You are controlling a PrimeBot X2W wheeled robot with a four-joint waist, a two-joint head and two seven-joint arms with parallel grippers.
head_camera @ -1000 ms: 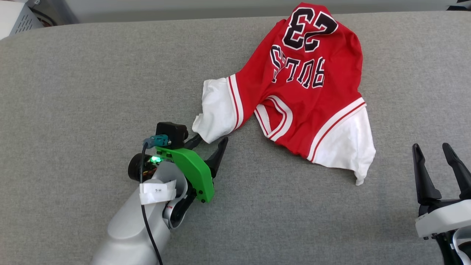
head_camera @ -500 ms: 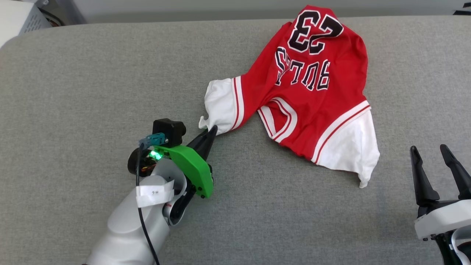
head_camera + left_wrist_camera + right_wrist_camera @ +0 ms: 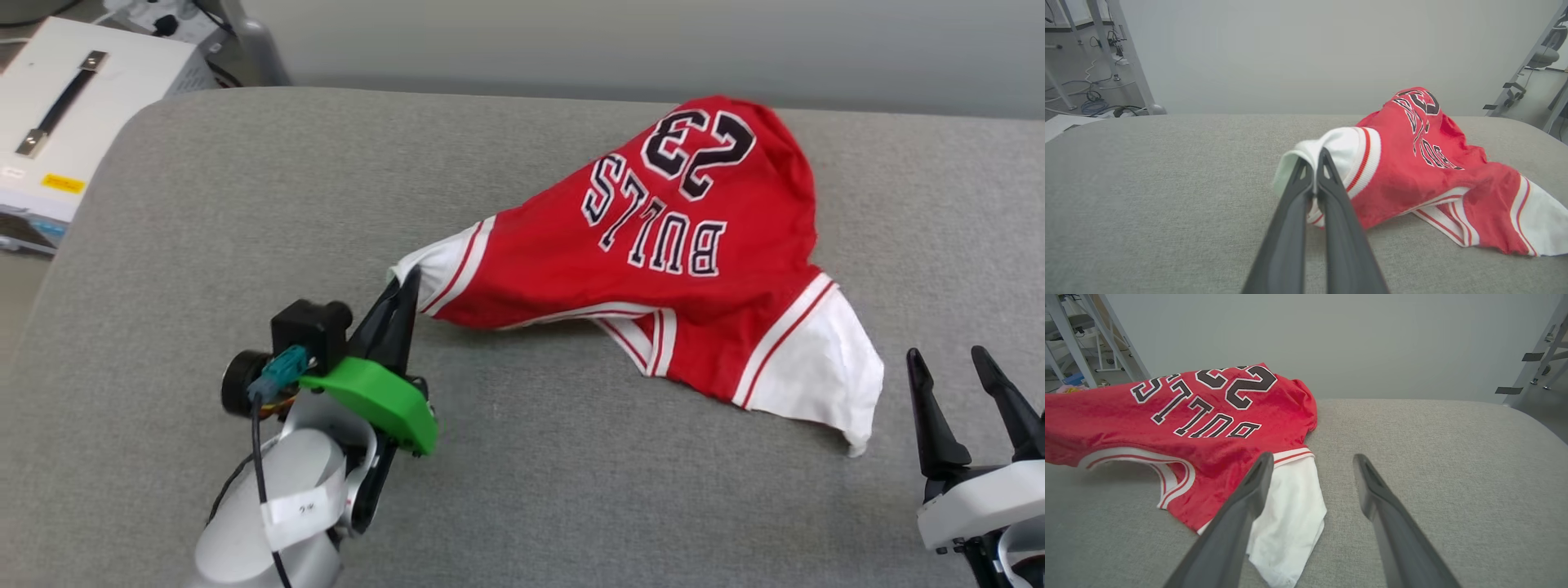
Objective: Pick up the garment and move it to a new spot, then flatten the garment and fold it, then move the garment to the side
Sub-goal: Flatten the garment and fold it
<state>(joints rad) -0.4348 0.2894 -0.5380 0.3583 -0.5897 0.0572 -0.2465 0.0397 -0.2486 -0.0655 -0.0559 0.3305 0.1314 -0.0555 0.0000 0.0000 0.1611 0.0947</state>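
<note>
Compared with one second earlier, the left gripper (image 3: 406,282) had gone from spread fingers either side of the white sleeve cuff to fingers pressed together, pinching that cuff. The sleeve, flat on the pad before, was now raised off it and drawn into a narrow cone. The red body of the garment (image 3: 571,278) was stretched toward the grip, and the neck opening had collapsed to a slit. The head camera had itself shifted, bringing a white box (image 3: 57,106) into view beyond the pad's rounded corner. The right gripper (image 3: 945,359) was unchanged: fingers apart, holding nothing, just beside the other white sleeve.

The garment lay on the far right half of the grey pad (image 3: 204,204), print side up, its lettering inverted toward the camera. Its red cloth was a slightly glossy knit, creased in soft folds, with ribbed red-and-white striped trim at the cuffs and neck. The pad was a coarse woven fabric, matt and even. The gripper fingers were long, dark, tapered and smooth, and a bright green plastic bracket (image 3: 371,400) sat at the left wrist
</note>
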